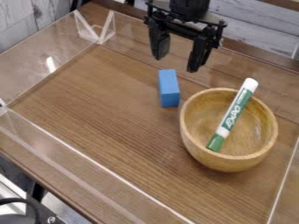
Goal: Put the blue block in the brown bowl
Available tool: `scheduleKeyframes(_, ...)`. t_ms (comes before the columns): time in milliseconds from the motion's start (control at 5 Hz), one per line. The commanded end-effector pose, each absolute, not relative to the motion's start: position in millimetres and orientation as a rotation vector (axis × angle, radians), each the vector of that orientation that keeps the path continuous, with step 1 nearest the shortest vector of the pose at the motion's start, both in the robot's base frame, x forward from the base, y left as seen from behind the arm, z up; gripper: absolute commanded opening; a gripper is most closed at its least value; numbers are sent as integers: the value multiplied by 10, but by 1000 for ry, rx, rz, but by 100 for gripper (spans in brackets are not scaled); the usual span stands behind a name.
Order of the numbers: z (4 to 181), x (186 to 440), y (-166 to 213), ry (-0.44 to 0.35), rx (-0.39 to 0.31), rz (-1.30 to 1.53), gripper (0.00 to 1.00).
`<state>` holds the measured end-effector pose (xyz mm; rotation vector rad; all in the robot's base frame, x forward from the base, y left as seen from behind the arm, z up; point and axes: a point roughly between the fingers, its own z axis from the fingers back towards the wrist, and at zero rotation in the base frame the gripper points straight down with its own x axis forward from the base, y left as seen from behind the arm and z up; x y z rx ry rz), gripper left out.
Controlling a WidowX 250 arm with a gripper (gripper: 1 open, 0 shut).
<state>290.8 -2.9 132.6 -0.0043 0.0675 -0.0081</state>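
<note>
Claw [179, 50] spread wide, empty; I'd drop squarely over blue block [170, 87], at about ten o'clock of brown bowl [198, 150].

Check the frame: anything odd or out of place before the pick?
One oddity: a white-and-green tube already lies tilted in the brown bowl, its top on the far rim. The blue block sits beside the bowl on the table. The gripper hangs open above. No spills or damage.
</note>
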Motion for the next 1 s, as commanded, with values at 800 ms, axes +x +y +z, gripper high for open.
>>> scheduleKeyframes(800,936,2970,99,27,-41,80,100)
